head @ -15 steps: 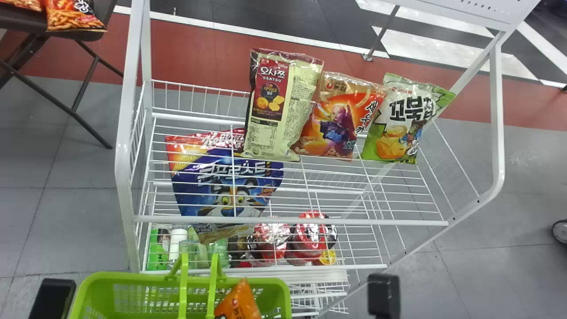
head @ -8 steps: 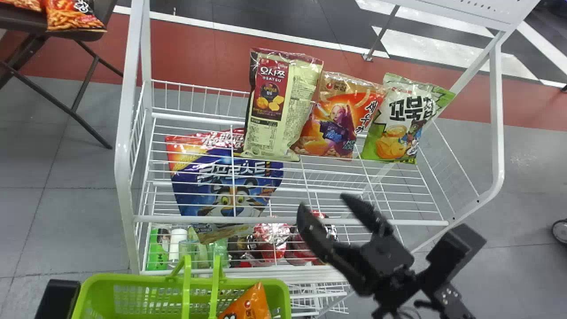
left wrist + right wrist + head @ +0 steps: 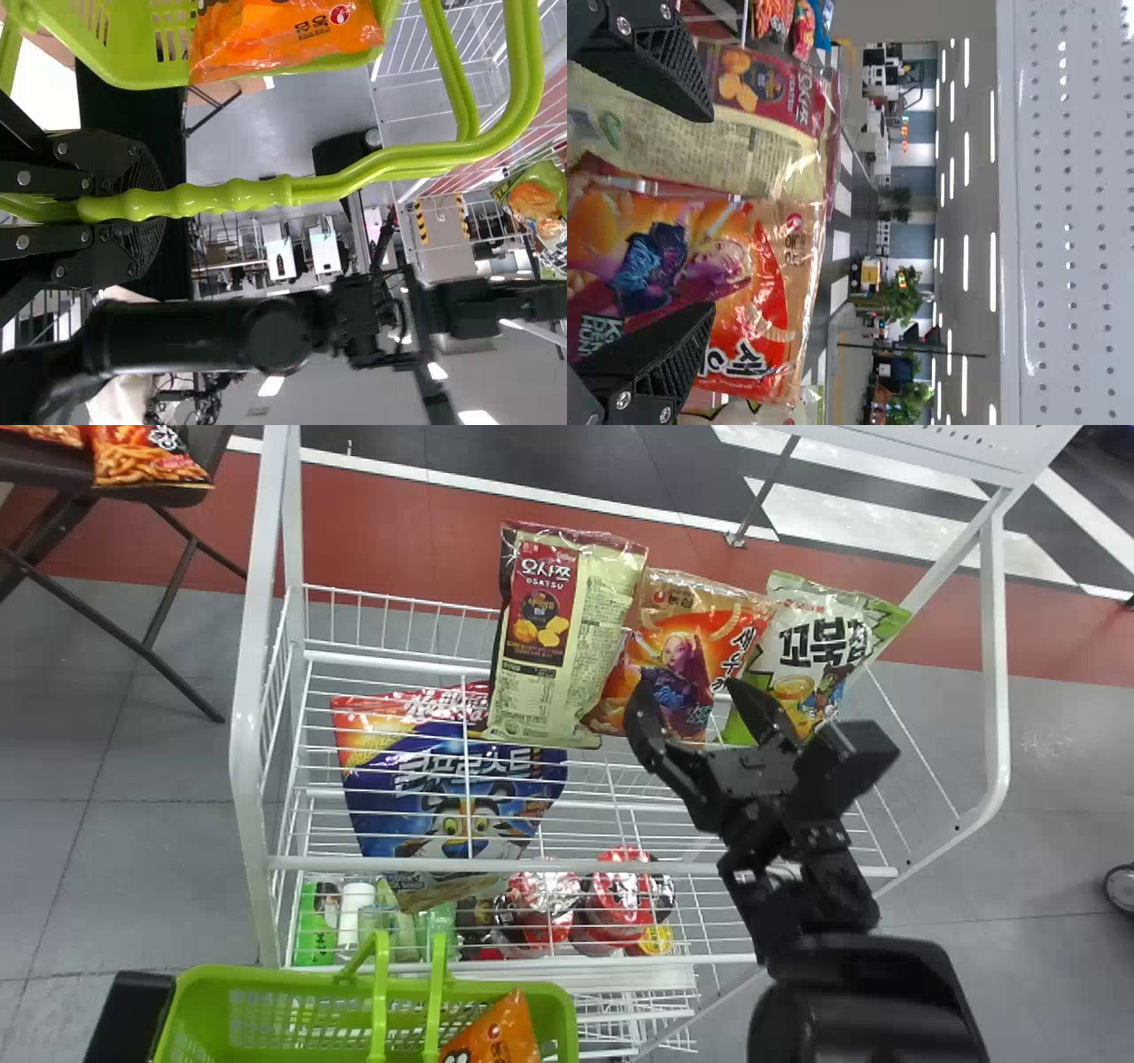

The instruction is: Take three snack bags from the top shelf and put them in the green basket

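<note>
From here, the green basket (image 3: 266,978) has an orange snack bag (image 3: 503,1032) inside, its handle (image 3: 345,177) clamped in the left gripper (image 3: 128,1014). The right gripper (image 3: 691,688), fingers spread, is at the red-and-orange bag (image 3: 669,615), between cream (image 3: 602,629) and green bags (image 3: 802,642) on the white wire top shelf (image 3: 399,863), above grey floor (image 3: 1019,824).

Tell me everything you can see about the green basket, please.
The green basket is bright lime and looks like glossy plastic, with a solid rim and slotted walls. Its two long handles are raised, with rounded bumps along the grip. The left gripper is closed on that grip. The basket's open top faces up, and one orange snack bag lies inside, toward its right end. It is on the near side of the white wire rack; whether they touch is unclear.
</note>
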You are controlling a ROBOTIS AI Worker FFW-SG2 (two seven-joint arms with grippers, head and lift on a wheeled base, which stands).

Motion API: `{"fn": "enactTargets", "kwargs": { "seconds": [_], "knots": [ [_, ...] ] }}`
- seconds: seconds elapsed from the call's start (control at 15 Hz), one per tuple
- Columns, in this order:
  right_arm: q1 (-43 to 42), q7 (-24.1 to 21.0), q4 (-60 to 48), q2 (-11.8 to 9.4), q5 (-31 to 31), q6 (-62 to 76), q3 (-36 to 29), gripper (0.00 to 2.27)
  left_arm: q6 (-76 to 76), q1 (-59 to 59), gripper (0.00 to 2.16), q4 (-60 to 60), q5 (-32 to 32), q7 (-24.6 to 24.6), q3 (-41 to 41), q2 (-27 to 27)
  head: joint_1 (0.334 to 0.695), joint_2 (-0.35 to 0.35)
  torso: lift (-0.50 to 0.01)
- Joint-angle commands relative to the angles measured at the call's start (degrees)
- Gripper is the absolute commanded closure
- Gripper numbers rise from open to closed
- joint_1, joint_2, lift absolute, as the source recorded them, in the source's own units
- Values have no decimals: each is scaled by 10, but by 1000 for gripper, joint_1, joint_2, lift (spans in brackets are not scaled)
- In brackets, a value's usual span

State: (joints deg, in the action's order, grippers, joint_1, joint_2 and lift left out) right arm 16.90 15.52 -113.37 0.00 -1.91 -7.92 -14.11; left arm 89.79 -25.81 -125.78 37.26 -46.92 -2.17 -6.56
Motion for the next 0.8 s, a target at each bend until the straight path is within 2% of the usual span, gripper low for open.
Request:
{"fn": "enactTargets", "kwargs": {
  "seconds": [0.0,0.13,0.27,0.33,0.4,0.47,0.53,0.6,0.73],
  "knots": [
    [-57,0,57,1,10,-38,-13,87,2,3,1544,1,0,0,1,-2,695,-350,-28],
    [-85,-1,90,1,10,-43,-15,113,2,5,1544,3,-1,0,2,-4,695,-350,-28],
    [-114,-20,119,1,14,-73,-15,161,2,6,1544,4,-1,0,2,-4,695,-350,-28],
    [-121,-21,126,1,11,-77,-17,245,2,6,1544,4,-1,-1,3,-5,695,-350,-28],
    [-127,-21,126,1,12,-100,-25,498,2,6,1544,4,-2,-1,3,-5,695,-350,-28],
    [-127,-17,126,1,10,-105,-29,981,2,5,1544,4,-2,0,2,-6,695,-350,-28],
    [-124,-14,125,1,9,-112,-29,1693,2,5,1544,4,-4,1,0,-5,695,-350,-28],
    [-121,-11,118,1,9,-126,-29,1929,2,5,1544,3,-5,1,-2,-5,695,-350,-28],
    [-105,-11,97,1,4,-124,-26,2017,2,5,1544,3,-5,1,-4,-5,695,-350,-28]
  ]
}}
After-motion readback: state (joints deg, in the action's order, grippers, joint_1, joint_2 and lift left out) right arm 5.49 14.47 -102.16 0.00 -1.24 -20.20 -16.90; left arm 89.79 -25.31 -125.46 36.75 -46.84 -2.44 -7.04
